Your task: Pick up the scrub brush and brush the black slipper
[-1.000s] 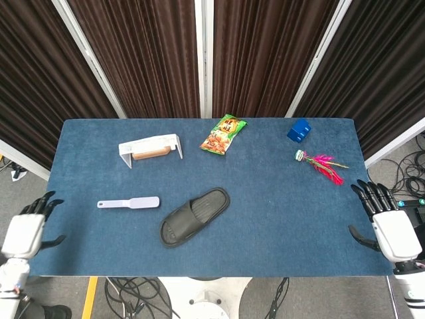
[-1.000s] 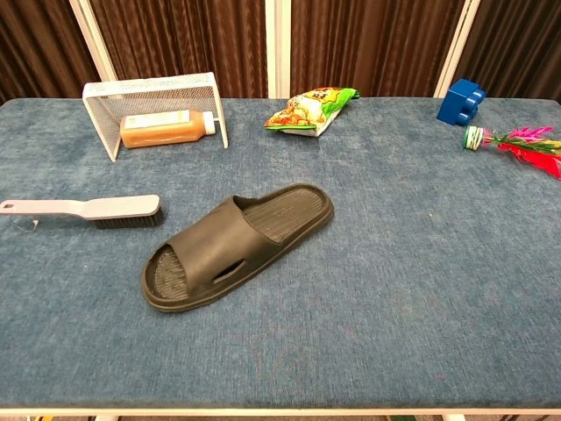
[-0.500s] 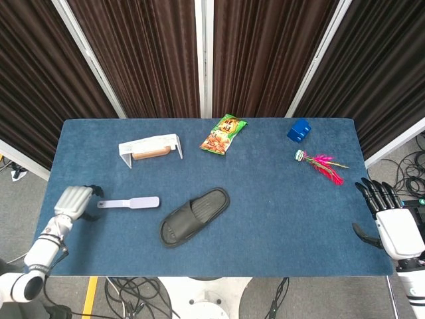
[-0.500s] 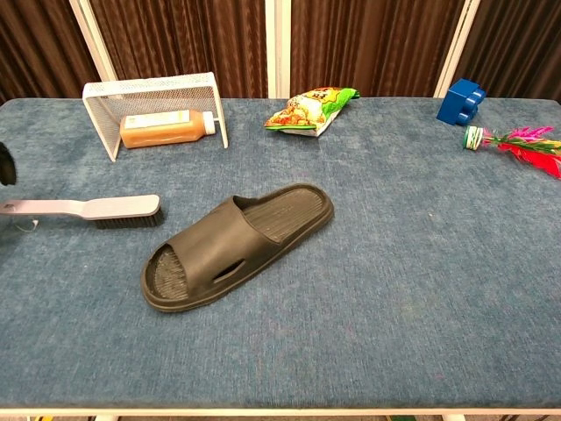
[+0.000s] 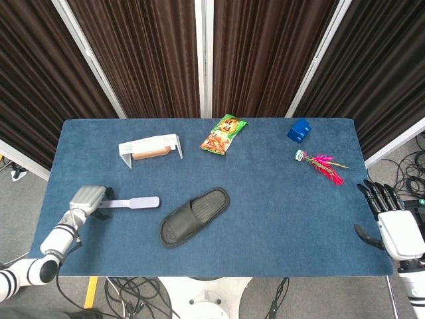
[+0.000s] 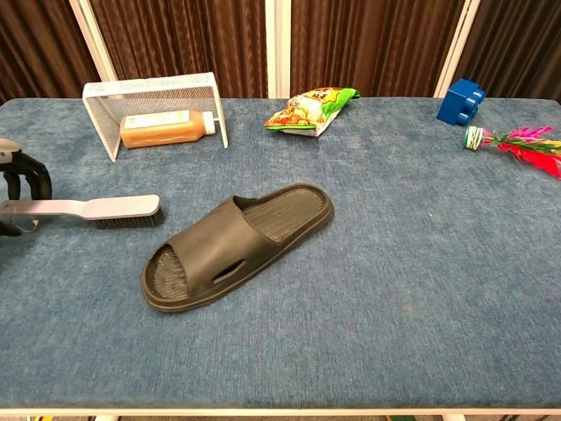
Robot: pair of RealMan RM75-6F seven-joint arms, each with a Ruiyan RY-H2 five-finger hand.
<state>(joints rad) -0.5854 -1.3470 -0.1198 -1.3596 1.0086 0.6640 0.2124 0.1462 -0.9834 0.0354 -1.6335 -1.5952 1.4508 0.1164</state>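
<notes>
Dark curtains hang behind the blue table [image 5: 279, 219]. The left hand [image 5: 87, 199] sits over the scrub brush [image 6: 92, 210] handle, fingers curled around it; whether they grip, unclear. The right hand [image 5: 392, 222] hangs off-table, fingers spread. The black slipper [image 6: 235, 243] lies mid-table, upright.

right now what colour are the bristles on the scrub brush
Dark grey to black bristles, clearest in the chest view.

White wire rack [image 6: 153, 95] sheltering an orange bottle [image 6: 165, 127], snack bag [image 6: 312, 107], blue block [image 6: 460, 101], pink feather toy [image 6: 519, 142], blue table [image 6: 421, 289]
</notes>
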